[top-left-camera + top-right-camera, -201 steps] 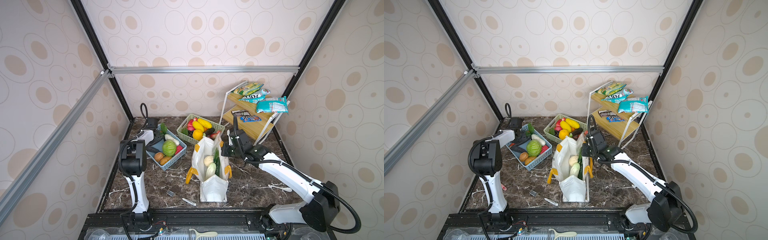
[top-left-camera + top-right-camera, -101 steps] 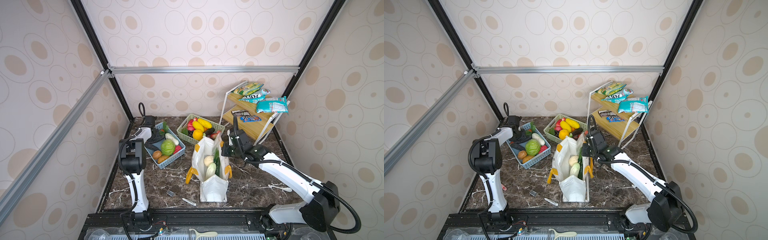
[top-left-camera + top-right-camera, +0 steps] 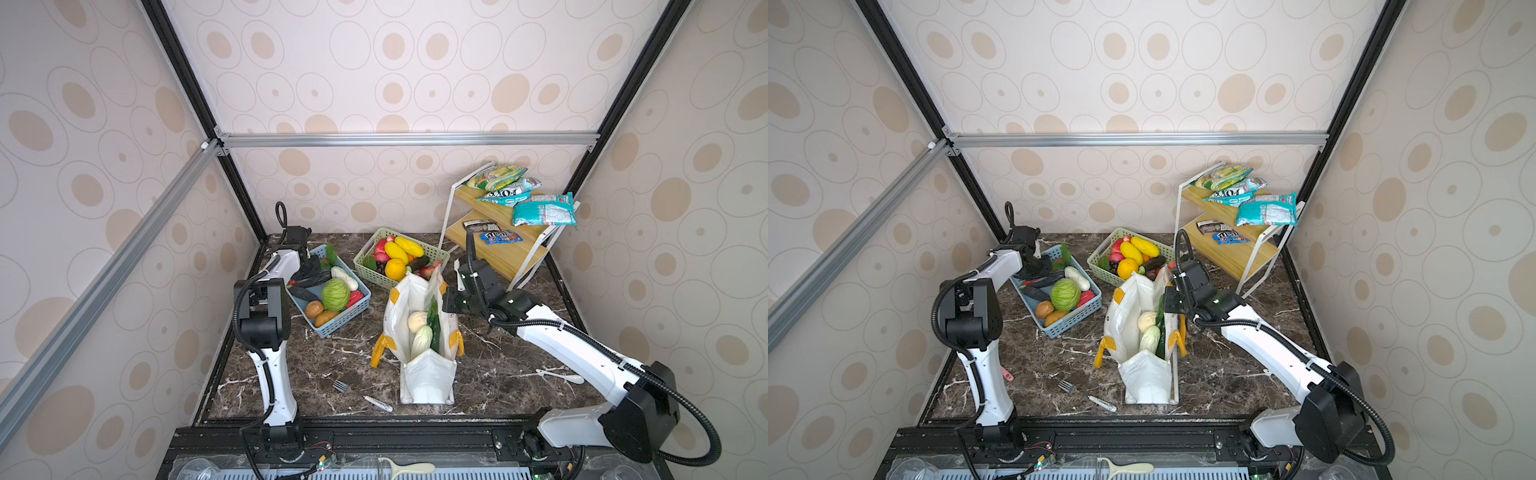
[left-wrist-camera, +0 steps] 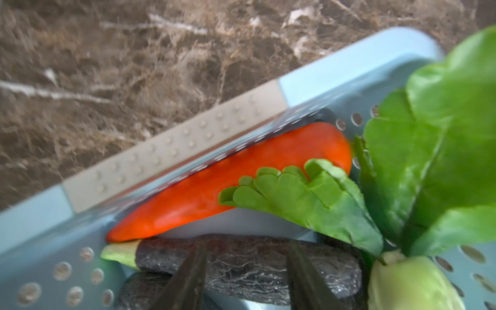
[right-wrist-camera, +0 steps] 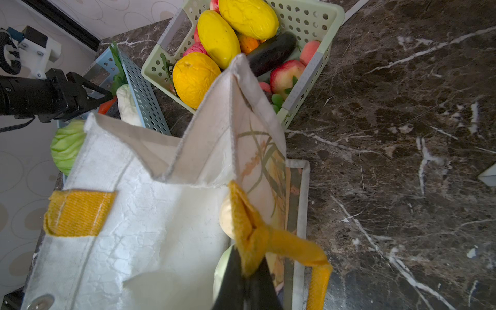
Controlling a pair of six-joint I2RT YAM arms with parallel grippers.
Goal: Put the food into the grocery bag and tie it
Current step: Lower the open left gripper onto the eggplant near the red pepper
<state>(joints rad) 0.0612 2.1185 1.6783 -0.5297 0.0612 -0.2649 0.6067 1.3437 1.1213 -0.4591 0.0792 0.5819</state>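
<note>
The white grocery bag (image 3: 428, 374) stands open mid-table, with a beige ball (image 3: 417, 321), a pale cabbage (image 3: 421, 338) and a dark green piece (image 3: 434, 328) of food inside. My right gripper (image 5: 245, 271) is shut on the bag's yellow handle strap (image 5: 249, 233) at its far rim, seen also in a top view (image 3: 446, 305). My left gripper (image 4: 245, 279) is low inside the blue basket (image 4: 349, 69), jaws apart. A long dark wrinkled vegetable (image 4: 247, 255) lies crosswise just past its fingertips. Beyond it lie a red-orange pepper (image 4: 241, 177) and a green leaf (image 4: 308, 198).
The blue basket (image 3: 345, 322) also holds a green cabbage (image 3: 335, 294) and brown pieces. A green basket (image 3: 365, 253) of fruit stands behind the bag. At the back right is a wooden shelf (image 3: 507, 253) with snack packets. A fork (image 3: 341, 387), pen (image 3: 378, 404) and spoon (image 3: 559, 376) lie on the table.
My left gripper has drawn back a little to the left, away from the dark vegetable. The right arm and the bag have stayed put.
</note>
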